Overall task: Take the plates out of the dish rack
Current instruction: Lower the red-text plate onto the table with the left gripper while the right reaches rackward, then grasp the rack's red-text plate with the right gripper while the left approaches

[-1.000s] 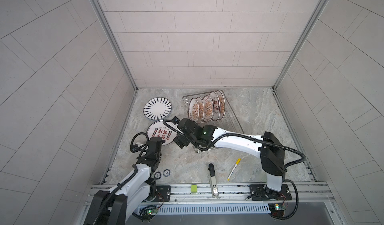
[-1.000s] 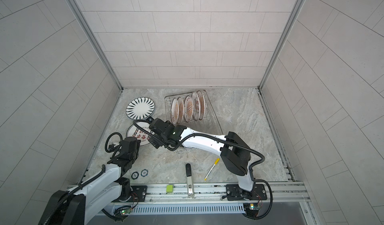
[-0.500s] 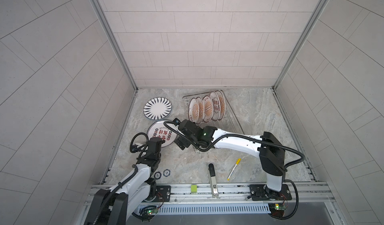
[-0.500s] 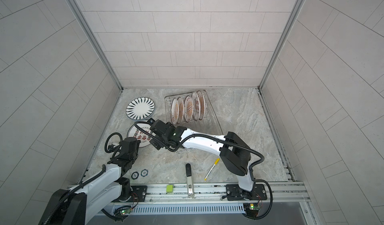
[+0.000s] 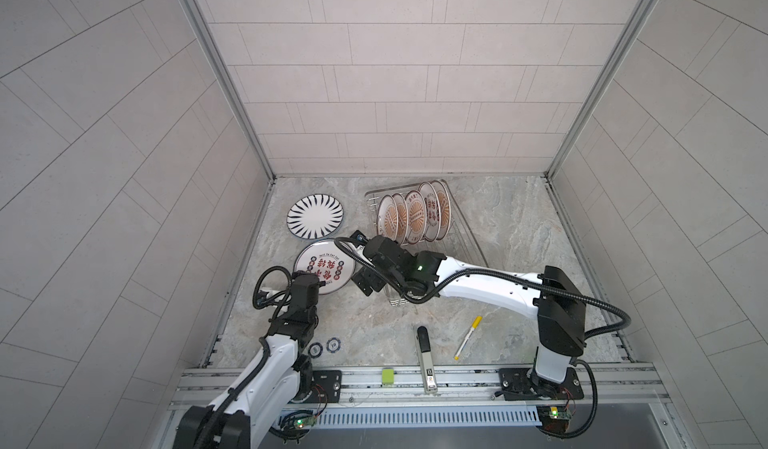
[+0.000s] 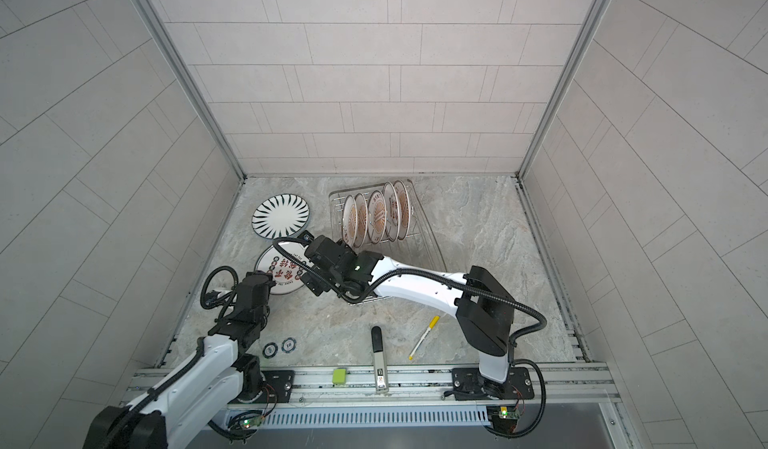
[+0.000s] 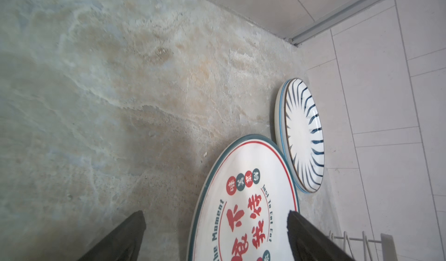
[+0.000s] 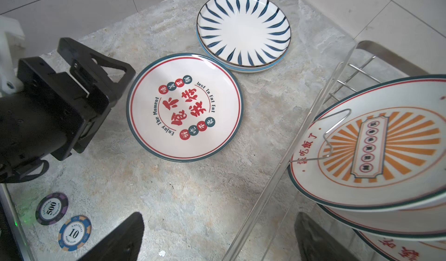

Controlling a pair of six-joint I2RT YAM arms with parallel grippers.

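**Left wrist view: a plate has just been let go on the bench**

Left wrist view shows the left end effector (image 7: pixel 214 215) spread wide with nothing in its grip. Its two dark fingers rise from the bottom of the frame on either side of the near edge of the red-lettered plate (image 7: pixel 243 199). A second ago these jaws were almost closed. They have opened while the plate kept its place, so it reads as released. Whether a finger still brushes the rim cannot be told.

In both top views that plate lies flat on the bench (image 5: pixel 519 226), left of centre. It sits just below the striped plate (image 5: pixel 316 221), with their rims meeting or very nearly so.

The right end effector (image 8: pixel 218 217) is likewise fully open and empty. It hovers low between the released plate and the lower left corner of the dish rack (image 5: pixel 457 245).

Five plates (image 5: pixel 415 218) stand on edge between the rack's prongs, at upper centre of both top views. The nearest of them, the sunburst plate (image 8: pixel 386 146), fills the right side of the right wrist view.

One unloading looks finished, with five plates left in the rack. The right arm seems placed to take the nearest one. The left arm will likely need to back away without nudging the plate it set down.
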